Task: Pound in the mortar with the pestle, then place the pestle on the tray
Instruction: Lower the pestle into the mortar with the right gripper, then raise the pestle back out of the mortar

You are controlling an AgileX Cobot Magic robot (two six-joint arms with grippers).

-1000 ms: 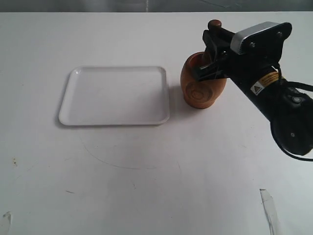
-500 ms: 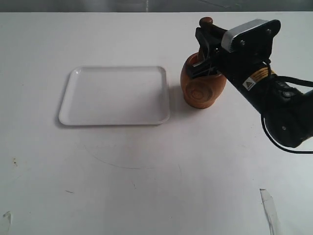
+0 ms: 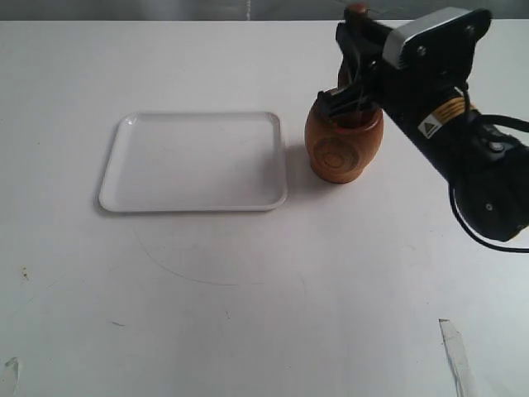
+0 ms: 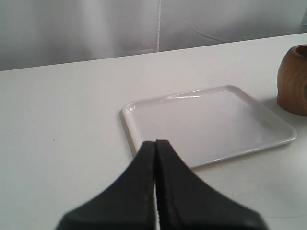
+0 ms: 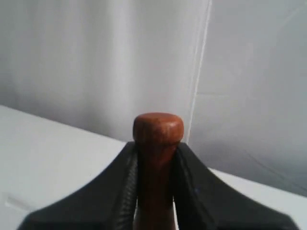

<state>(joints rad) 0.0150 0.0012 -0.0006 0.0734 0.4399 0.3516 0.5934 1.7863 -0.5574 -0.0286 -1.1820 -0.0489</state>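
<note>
The brown wooden mortar [image 3: 342, 147] stands upright on the table, right of the white tray [image 3: 194, 161]. My right gripper [image 3: 354, 62] is shut on the neck of the dark reddish pestle [image 5: 157, 143], just above the mortar's mouth. The pestle's knob [image 3: 357, 10] sticks up past the fingers; its thick end is hidden behind the gripper and the mortar's rim. In the left wrist view my left gripper [image 4: 156, 143] is shut and empty, in front of the tray [image 4: 206, 124], with the mortar [image 4: 293, 79] at that view's edge. The left gripper is outside the exterior view.
The white table [image 3: 248, 298] stretches around the tray and the mortar. A thin pale strip [image 3: 456, 351] lies near the table's front right corner. A grey wall or curtain [image 5: 96, 57] fills the background of both wrist views.
My right gripper moved the pestle slightly left, then lifted it higher. The mortar, the tray and the left gripper kept their places.
</note>
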